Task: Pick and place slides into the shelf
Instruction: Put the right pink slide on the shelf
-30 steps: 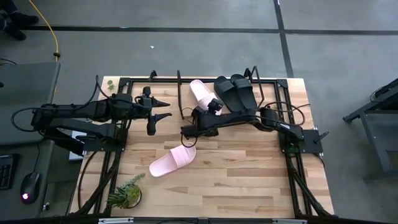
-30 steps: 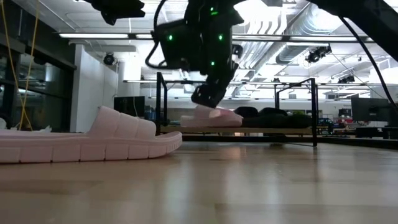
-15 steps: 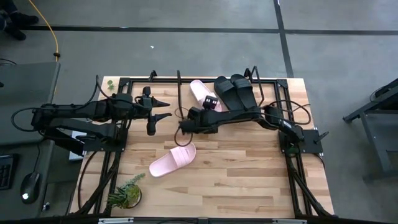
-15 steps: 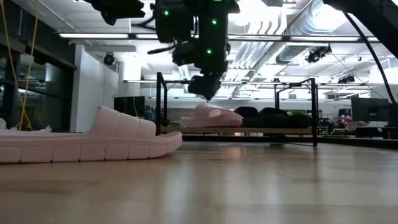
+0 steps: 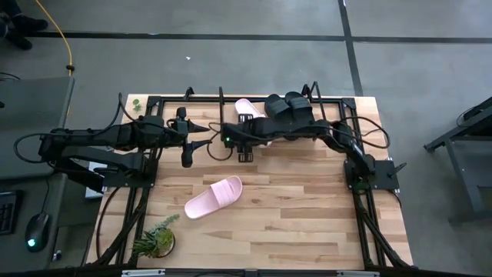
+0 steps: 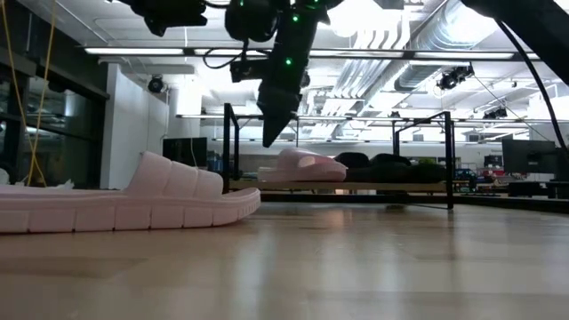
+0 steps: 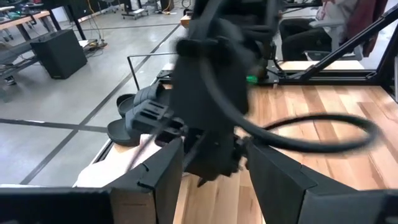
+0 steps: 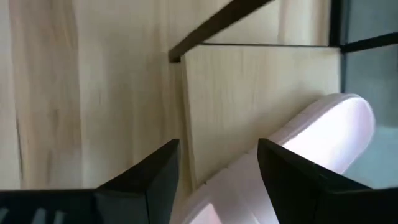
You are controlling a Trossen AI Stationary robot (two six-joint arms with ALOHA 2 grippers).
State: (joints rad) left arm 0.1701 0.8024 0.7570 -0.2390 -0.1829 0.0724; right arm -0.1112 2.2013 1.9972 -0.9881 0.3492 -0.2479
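One pale pink slide [image 5: 246,108] and two black slides [image 5: 289,107] lie sole-down on the shelf [image 5: 323,115] at the table's far side. In the low view they sit on its wooden board [image 6: 356,186]. The second pink slide [image 5: 214,196] lies on the table toward the near left, also seen large in the low view [image 6: 133,201]. My right gripper [image 5: 234,141] hangs open above the shelf's left end, pointing down, with the pink slide [image 8: 314,140] just beyond its fingers [image 8: 283,171]. My left gripper [image 5: 201,138] waits open to its left.
A small green plant [image 5: 157,238] stands at the table's near left corner. The black frame [image 5: 154,104] runs round the table. Bare wood lies right of the loose pink slide. The right arm [image 7: 217,93] fills the left wrist view.
My right gripper has moved left from just above the pink slide on the shelf, to the shelf's left end. The slides have kept their places.
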